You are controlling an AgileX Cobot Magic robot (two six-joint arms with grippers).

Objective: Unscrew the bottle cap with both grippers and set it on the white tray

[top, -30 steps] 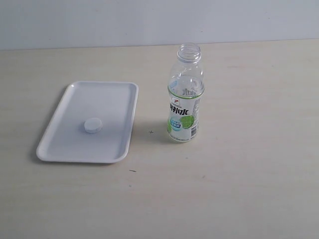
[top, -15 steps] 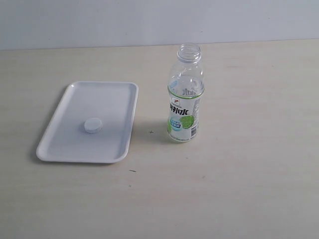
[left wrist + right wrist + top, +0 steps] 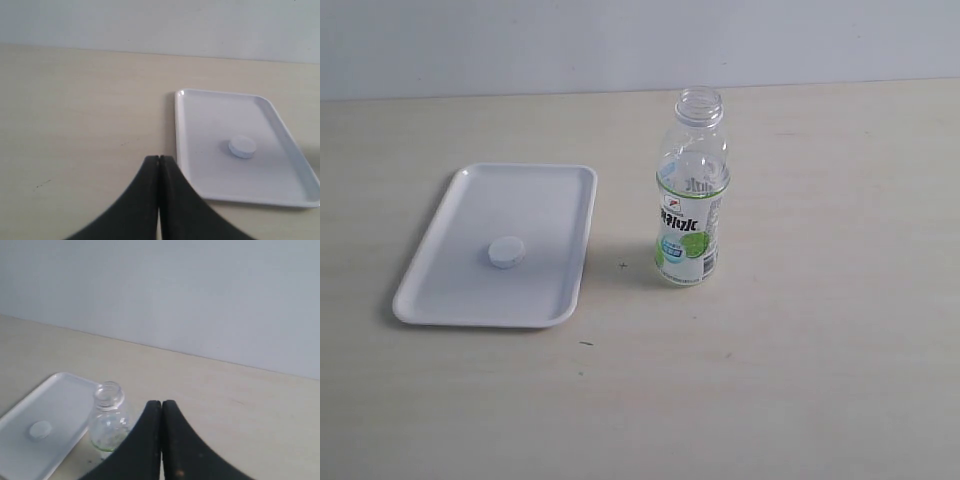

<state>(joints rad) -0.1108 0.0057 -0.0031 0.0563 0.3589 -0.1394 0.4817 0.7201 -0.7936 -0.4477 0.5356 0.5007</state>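
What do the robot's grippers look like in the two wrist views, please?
The left gripper and right gripper look alike: each shows two plain matte black fingers, broad at the base, curving and tapering to narrow tips. No cables, markings or stickers are visible, and the arms themselves are out of frame.

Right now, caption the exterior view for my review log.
White bottle cap rests on the white tray; the uncapped lime-label bottle stands upright beside it.
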